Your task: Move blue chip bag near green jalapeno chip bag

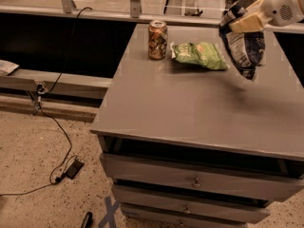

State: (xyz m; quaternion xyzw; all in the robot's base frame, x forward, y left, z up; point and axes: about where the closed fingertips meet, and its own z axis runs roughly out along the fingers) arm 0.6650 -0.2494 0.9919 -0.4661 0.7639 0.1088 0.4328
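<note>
The blue chip bag [245,52] hangs in the air over the right part of the grey table [190,113], its shadow on the tabletop below. My gripper [241,22] is shut on the bag's top, with the white arm reaching in from the upper right. The green jalapeno chip bag [198,55] lies flat on the table's far side, just left of the hanging blue bag. The two bags are close but apart.
A brown-gold drink can [157,40] stands upright left of the green bag. The table has drawers [194,179] in front. A black cable [52,127] and small objects lie on the speckled floor at left. A dark ledge runs behind.
</note>
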